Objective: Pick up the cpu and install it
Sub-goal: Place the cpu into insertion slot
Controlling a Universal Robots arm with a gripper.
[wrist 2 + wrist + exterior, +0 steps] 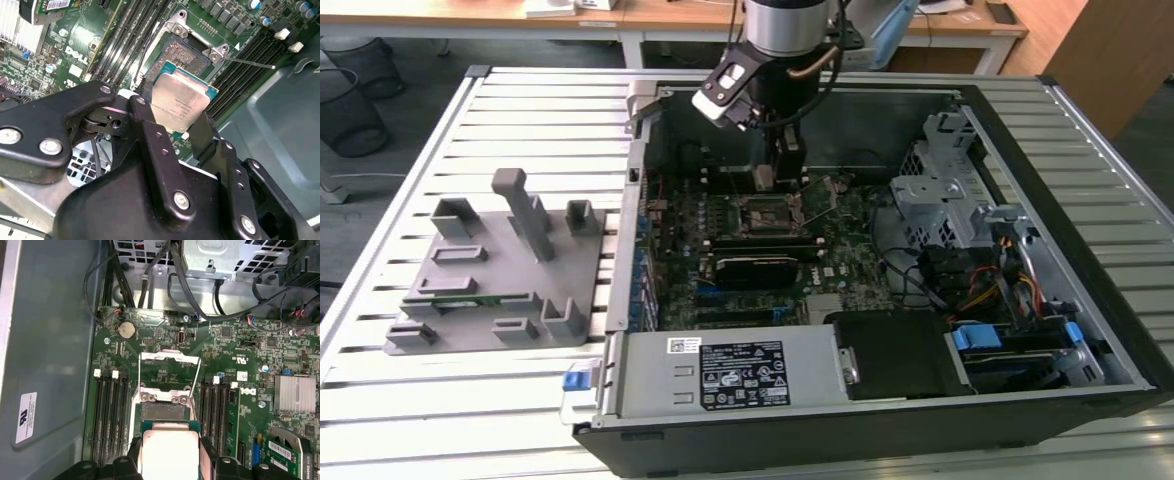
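Note:
The cpu (182, 97), a flat square chip with a silvery top and greenish rim, sits clamped between my gripper's (175, 122) black fingers (145, 117). It hangs tilted just above the open motherboard socket (180, 52), not touching it. In the first wrist view the cpu (170, 450) covers one edge of the socket (165, 412), and the socket's metal load plate (167, 370) is swung open beyond it. In the exterior view my gripper (781, 178) hangs inside the open computer case (1014, 330), over the socket (767, 213) near the middle of the board.
Memory slots (112, 415) flank the socket on both sides. A silver perforated bracket, a drive cage (947, 190) and loose cables (987, 290) crowd the exterior view's right. The power supply (734, 375) fills the case's front. A grey fixture (494, 270) lies outside on the slatted table.

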